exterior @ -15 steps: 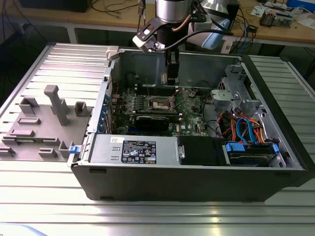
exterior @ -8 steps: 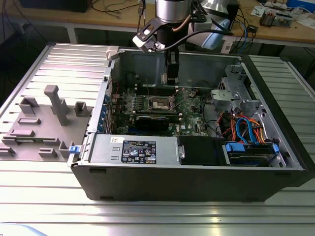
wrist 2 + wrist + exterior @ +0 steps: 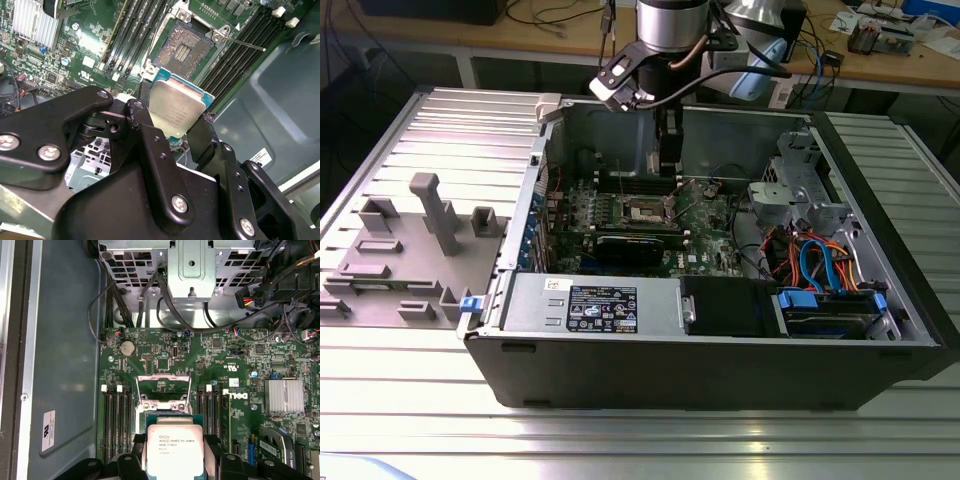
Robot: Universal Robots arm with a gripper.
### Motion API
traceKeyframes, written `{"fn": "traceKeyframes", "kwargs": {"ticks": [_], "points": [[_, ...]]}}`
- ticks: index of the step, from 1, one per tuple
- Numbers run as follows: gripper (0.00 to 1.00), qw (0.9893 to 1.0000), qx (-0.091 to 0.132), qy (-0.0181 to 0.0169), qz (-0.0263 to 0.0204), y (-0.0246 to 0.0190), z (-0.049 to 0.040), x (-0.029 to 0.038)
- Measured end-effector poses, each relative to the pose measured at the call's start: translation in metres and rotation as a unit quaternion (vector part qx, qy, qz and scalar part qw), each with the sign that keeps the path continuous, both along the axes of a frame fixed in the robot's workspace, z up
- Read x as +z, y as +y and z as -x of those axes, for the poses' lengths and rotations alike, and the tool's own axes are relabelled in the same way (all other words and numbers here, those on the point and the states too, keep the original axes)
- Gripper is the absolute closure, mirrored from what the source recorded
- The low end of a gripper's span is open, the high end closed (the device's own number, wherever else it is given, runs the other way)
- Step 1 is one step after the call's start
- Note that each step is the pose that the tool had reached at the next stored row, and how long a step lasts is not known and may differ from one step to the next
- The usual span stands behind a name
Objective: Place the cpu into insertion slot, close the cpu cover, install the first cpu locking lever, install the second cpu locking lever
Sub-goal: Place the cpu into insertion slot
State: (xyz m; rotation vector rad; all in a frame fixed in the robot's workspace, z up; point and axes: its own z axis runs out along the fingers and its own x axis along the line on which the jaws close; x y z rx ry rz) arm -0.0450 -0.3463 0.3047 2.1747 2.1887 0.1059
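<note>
My gripper (image 3: 175, 114) is shut on the cpu (image 3: 176, 105), a small square chip with a silver-grey top and green edge, clamped between two black fingers (image 3: 137, 449). In both wrist views the chip hangs a little above and just short of the insertion slot (image 3: 164, 387). The slot's pin field (image 3: 184, 49) lies uncovered. Metal frame parts of the cpu cover (image 3: 164, 406) ring the slot; I cannot tell their tilt. A thin locking lever (image 3: 245, 44) sticks out free beside the slot. In the exterior view the gripper (image 3: 667, 165) reaches down into the open computer case over the motherboard (image 3: 705, 235).
Memory slots (image 3: 116, 420) flank the slot on both sides. A finned heatsink (image 3: 284, 396), a black card (image 3: 638, 245), a drive cage (image 3: 798, 185) and loose cables (image 3: 815, 262) crowd the case. A grey fixture (image 3: 430, 230) lies on the metal table at the exterior view's left.
</note>
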Motion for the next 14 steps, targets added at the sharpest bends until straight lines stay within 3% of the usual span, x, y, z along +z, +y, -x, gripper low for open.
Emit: {"fn": "traceKeyframes", "kwargs": {"ticks": [14], "points": [[0.46,1.0000,0.000,0.0000,0.0000,0.0000,0.0000,-0.0051]]}}
